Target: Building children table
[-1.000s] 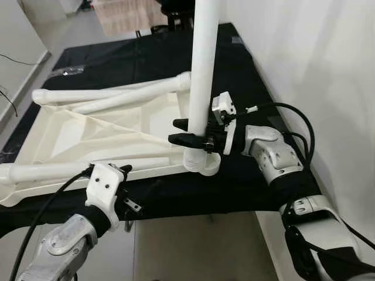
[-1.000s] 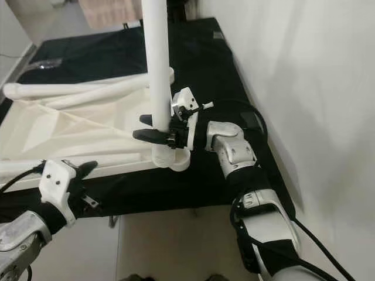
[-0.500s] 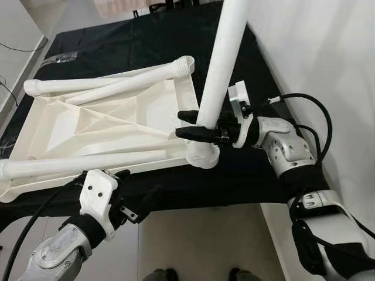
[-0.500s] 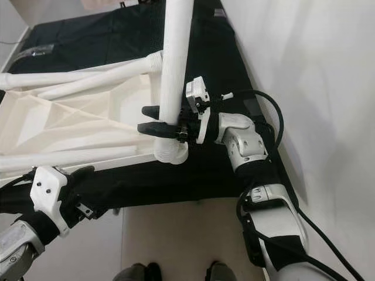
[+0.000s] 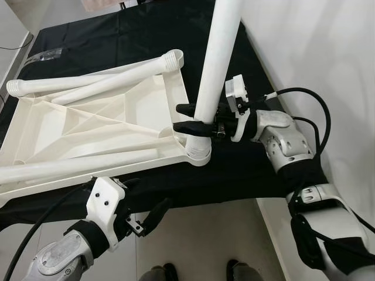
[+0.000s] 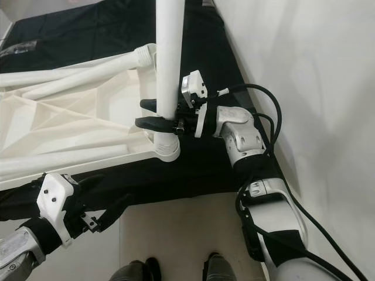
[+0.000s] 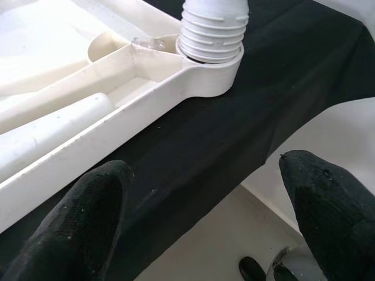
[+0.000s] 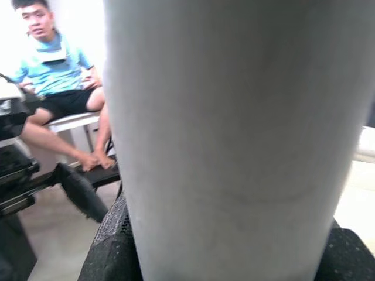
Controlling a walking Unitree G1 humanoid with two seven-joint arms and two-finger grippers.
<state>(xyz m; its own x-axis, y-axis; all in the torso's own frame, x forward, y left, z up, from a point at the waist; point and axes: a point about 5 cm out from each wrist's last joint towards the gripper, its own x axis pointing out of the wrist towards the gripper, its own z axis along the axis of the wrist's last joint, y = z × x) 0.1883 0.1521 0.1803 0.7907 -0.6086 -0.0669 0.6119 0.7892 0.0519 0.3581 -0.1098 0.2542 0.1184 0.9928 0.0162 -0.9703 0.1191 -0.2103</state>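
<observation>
While my right gripper (image 5: 188,117) is clamped around the upright white table leg (image 5: 215,64), I can see its two black fingers pinching the tube low down, just above the ribbed end. That ribbed end sits in the round corner socket (image 7: 214,73) of the upturned white tabletop (image 5: 88,126), directly beneath the gripper. The leg rises nearly vertical from there, leaning slightly, and runs out past the upper edge of the head views. Through the right wrist camera the tube stands right against the lens, pale and blurred, with the black finger pads (image 8: 111,249) on either side of it; behind it a person (image 8: 55,82) in a light blue shirt sits on a bench.

My left gripper (image 5: 145,215) hangs off the near edge of the black-draped table (image 5: 246,170), fingers spread wide with nothing between them — floor below. From its wrist camera the two black fingertips (image 7: 76,225) frame the tabletop's near rim and the socket ahead, well apart from both.

Out beyond the right gripper, on the tabletop's far side, two more white legs (image 5: 94,85) lie across the ribbed underside, their ribbed ends at opposite far corners. Another leg (image 5: 82,165) lies along the near rim, between my two grippers — its end close to the occupied socket.
</observation>
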